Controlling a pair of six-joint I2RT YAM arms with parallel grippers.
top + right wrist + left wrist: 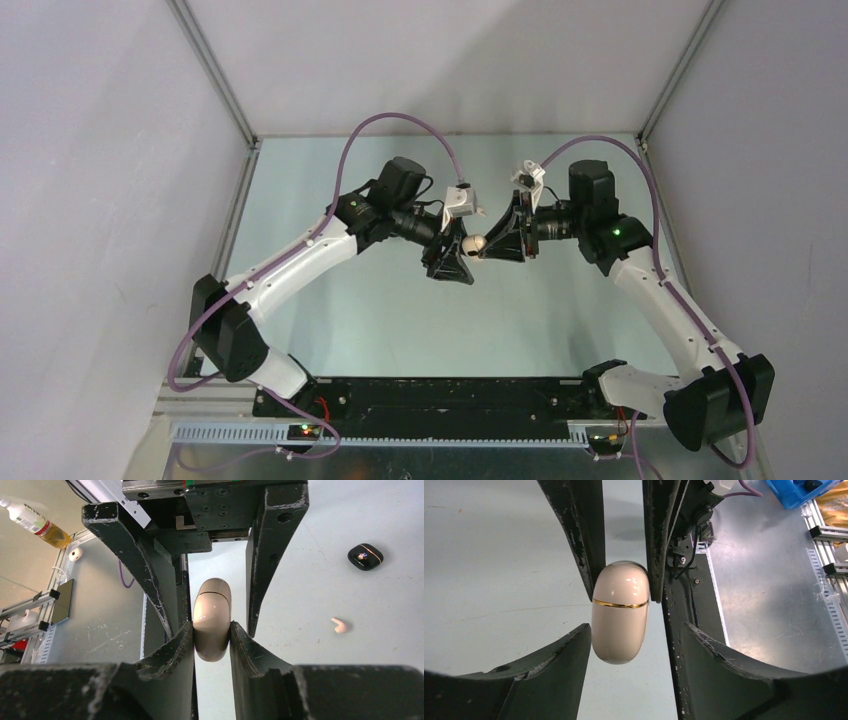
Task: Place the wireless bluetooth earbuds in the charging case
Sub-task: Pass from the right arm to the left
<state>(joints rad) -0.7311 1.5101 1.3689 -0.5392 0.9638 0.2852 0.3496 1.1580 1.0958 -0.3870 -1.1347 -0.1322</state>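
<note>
Right hand (pixel 211 630) is pinching the closed beige charging case (pixel 212 620) up off the bench (pixel 320 680), and the left hand (pixel 636 627) sits spread around its other end, not squeezing it. One pale earbud (pixel 340 625) lies loose on the bench, well apart from both hands, near a black case (pixel 365 556)

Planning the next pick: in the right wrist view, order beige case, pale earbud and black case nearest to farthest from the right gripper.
1. beige case: clamped in the right gripper.
2. pale earbud: on the table, to the right.
3. black case: farther right, beyond the earbud.
</note>
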